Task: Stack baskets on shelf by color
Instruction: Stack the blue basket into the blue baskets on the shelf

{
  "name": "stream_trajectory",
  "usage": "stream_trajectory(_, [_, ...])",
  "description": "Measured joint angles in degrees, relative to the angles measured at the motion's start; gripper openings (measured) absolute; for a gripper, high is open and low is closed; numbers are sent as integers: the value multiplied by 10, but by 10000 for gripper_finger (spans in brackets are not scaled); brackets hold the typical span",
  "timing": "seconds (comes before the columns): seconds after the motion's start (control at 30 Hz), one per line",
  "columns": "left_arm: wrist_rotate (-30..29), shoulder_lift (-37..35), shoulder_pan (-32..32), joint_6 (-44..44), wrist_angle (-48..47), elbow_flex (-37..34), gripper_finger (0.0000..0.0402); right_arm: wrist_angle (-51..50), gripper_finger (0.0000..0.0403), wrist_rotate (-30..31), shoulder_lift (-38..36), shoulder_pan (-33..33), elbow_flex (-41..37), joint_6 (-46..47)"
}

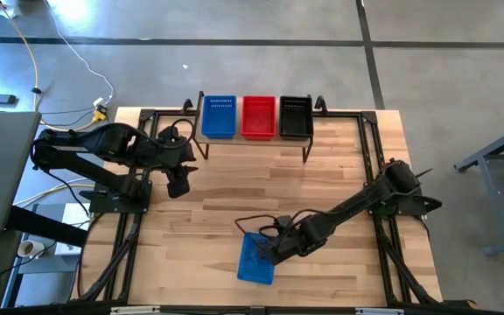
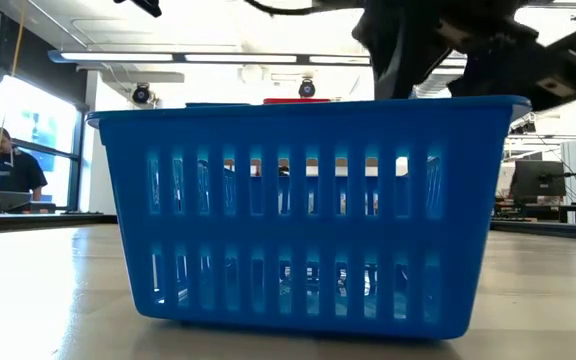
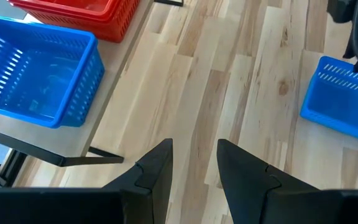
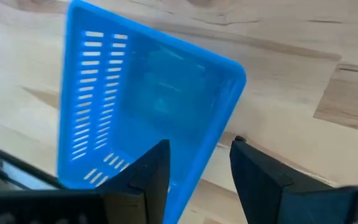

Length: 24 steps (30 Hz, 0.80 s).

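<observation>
Straddling the loose blue basket (image 1: 255, 260) rim, right tool (image 1: 268, 248) open; left tool (image 1: 178, 185) part-open, empty, near the shelf (image 1: 254, 143)

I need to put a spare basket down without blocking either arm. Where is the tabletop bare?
Bare wood lies between the shelf and the right gripper, and along the near-left edge below the left gripper. It is crowded at the loose blue basket, whose rim that gripper straddles, and the shelf top is full.
</observation>
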Motion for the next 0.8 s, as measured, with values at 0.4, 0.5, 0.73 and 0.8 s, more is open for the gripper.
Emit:
stream_trajectory(0.4, [0,0,0,0,0,0,117,13,129,-2,41,1,0,10])
stream_trajectory(0.5, [0,0,0,0,0,0,117,23,99,-3,46,1,0,10])
stream_trajectory(0.73, [0,0,0,-5,0,0,117,25,6,6,47,-3,0,-27])
stream_trajectory(0.8, [0,0,0,-15,0,0,117,30,11,2,47,-9,0,-37])
